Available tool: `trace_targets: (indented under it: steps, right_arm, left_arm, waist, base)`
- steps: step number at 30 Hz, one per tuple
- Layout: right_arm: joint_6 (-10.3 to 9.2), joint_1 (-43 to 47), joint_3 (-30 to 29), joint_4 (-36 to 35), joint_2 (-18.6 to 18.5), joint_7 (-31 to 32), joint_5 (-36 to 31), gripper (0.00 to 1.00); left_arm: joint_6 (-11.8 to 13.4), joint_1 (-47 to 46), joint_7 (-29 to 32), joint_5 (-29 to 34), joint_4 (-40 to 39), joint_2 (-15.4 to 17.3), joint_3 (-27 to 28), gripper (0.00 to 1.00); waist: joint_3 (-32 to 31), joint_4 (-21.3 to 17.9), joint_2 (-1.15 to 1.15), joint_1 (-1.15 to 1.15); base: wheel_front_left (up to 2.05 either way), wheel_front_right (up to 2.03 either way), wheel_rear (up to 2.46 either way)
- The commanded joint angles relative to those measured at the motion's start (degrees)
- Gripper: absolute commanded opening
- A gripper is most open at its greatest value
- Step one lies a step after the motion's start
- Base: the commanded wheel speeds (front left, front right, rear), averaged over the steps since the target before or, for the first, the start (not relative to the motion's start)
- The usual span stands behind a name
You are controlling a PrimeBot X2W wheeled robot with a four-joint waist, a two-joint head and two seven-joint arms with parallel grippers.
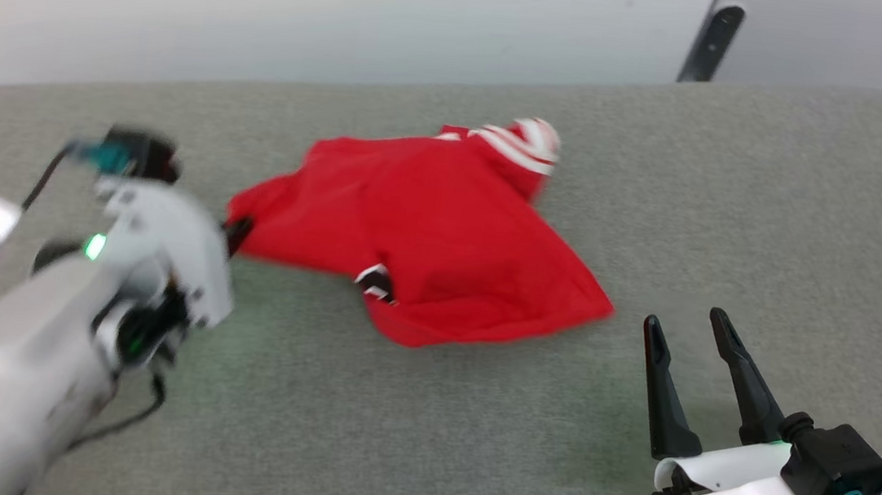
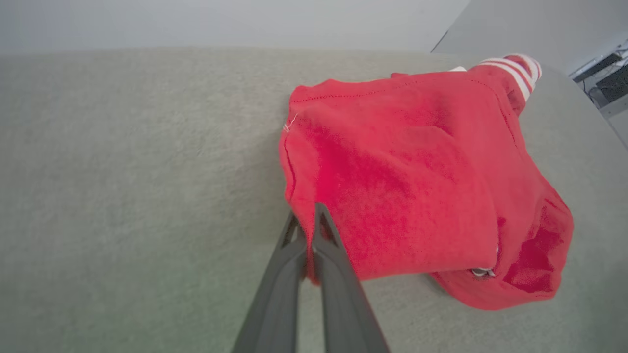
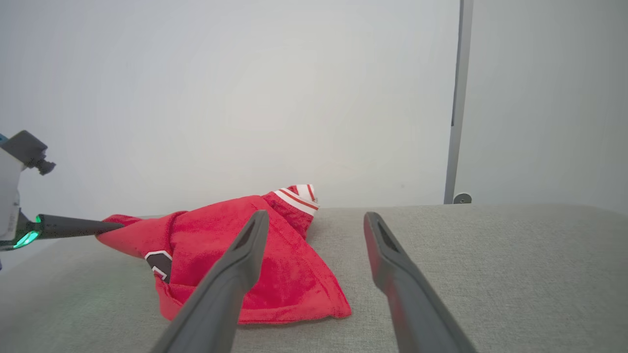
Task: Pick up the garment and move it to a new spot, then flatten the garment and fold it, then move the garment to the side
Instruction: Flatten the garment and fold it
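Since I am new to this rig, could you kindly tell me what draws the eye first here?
The red garment lies crumpled in the middle of the grey surface, its striped sleeve at the far end. The left gripper has its jaws shut on the garment's left edge, while the right gripper stands open at lower right, clear of the cloth.
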Motion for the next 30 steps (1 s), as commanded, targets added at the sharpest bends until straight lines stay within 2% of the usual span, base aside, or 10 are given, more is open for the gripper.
trace_targets:
  steps: [1,8,15,16,17,18,19,25,30]
  right_arm:
    - [-0.06,0.4,0.1,-0.1,0.1,0.0,-0.6,1.0]
    - [-0.07,0.8,-0.3,-0.3,0.1,0.0,-1.2,1.0]
    - [-0.07,0.6,-0.3,-0.4,0.1,0.0,-1.4,1.0]
    - [-0.06,0.4,-0.2,-0.4,0.1,0.0,-1.4,1.0]
    - [-0.07,0.3,-0.1,-0.3,0.1,0.0,-1.4,1.0]
    - [-0.06,0.2,0.0,-0.2,0.1,0.0,-1.3,1.0]
    - [-0.06,0.1,0.1,-0.2,0.1,0.0,-1.3,1.0]
    - [-0.06,-0.4,0.0,-0.4,0.1,0.0,-1.0,1.0]
    - [-0.07,-1.1,0.3,-0.7,0.1,0.0,-0.6,1.0]
  left_arm:
    - [1.0,3.0,-1.0,-1.3,-1.0,1.3,0.8,0.0]
    - [4.6,12.8,-4.4,-5.1,-5.4,6.4,2.9,0.0]
    - [7.8,15.7,-4.5,-5.0,-9.6,9.5,2.6,0.0]
    - [8.1,15.7,-4.5,-4.7,-10.1,9.7,2.5,0.08]
    - [8.5,15.7,-4.7,-4.3,-10.7,9.9,2.3,0.29]
    - [8.7,15.4,-4.8,-3.6,-11.2,10.1,2.0,0.69]
    - [9.2,15.0,-5.0,-3.1,-11.7,10.4,1.9,1.0]
    - [11.4,10.1,-3.1,1.6,-17.7,12.9,0.4,1.0]
    - [12.7,2.1,3.6,6.7,-25.0,14.5,-1.7,1.0]
  waist:
    - [-1.0,1.7,0.0,0.0]
    - [-0.5,2.2,0.0,0.0]
    - [0.0,2.1,0.0,0.0]
    - [0.1,2.1,0.0,0.0]
    - [0.1,2.0,0.0,0.0]
    - [0.2,1.9,0.0,0.0]
    - [0.2,1.9,0.0,0.0]
    - [0.8,1.7,0.0,0.0]
    - [2.0,1.0,0.0,0.0]
  base:
    - [0.0,0.0,0.0]
    - [0.0,0.0,0.0]
    - [0.0,0.0,0.0]
    - [0.0,0.0,0.0]
    - [0.0,0.0,0.0]
    - [0.0,0.0,0.0]
    - [0.0,0.0,0.0]
    - [0.0,0.0,0.0]
    - [0.0,0.0,0.0]
